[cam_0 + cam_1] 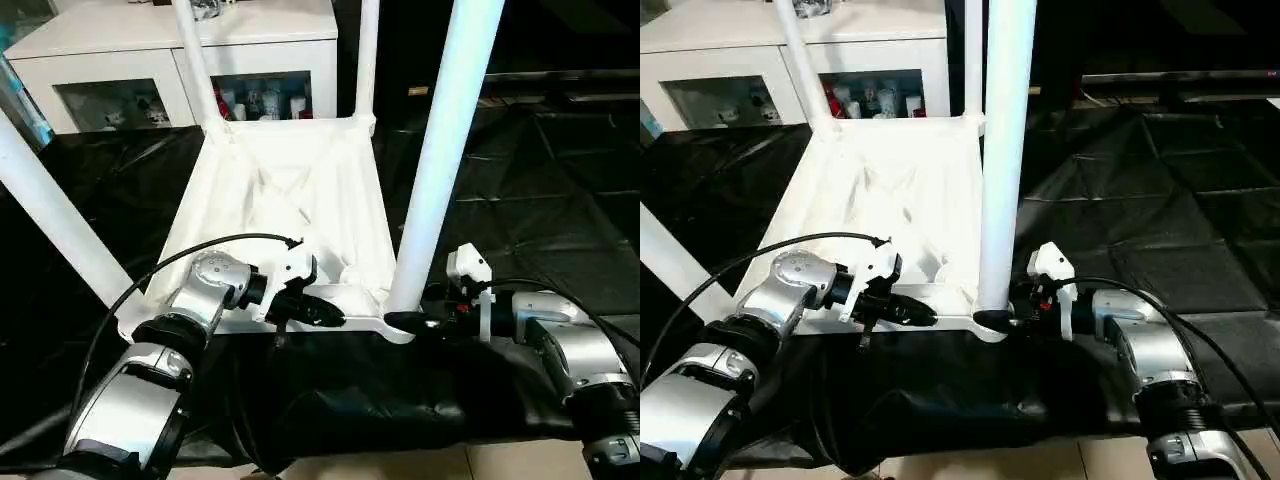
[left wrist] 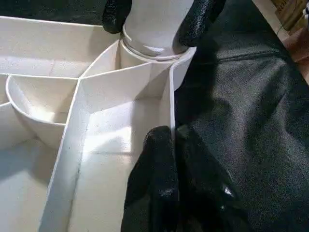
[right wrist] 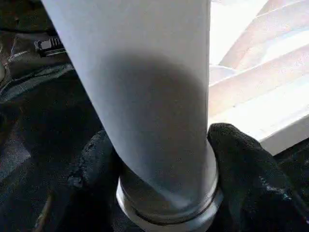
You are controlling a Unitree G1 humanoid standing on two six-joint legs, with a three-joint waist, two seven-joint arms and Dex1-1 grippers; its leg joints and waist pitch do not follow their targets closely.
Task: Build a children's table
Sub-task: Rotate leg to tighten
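Head views: The children's table (image 1: 290, 190) is lying upside down on the black-covered work table (image 1: 560, 200), ribbed underside facing up, with its legs standing upward. The left gripper (image 1: 318, 312) is reaching in from the near left and sitting on the near rim of the top. The right gripper (image 1: 408, 322) is reaching in from the right, with its jaws standing on either side of the base of the near right leg (image 1: 440, 150) at the corner socket. A white cabinet (image 1: 150, 50) is standing at the far left.

Left wrist view: The left gripper (image 2: 173, 140) is pinching the thin white rim wall of the top, jaws narrow and closed onto it. Ahead, the other arm's black fingers (image 2: 198, 21) are flanking the leg where it is entering the socket.

Right wrist view: The right gripper (image 3: 164, 159) is clasping the leg (image 3: 145, 96) just above its collar, jaws held wide by the tube, one finger (image 3: 241, 159) pressing on each side.
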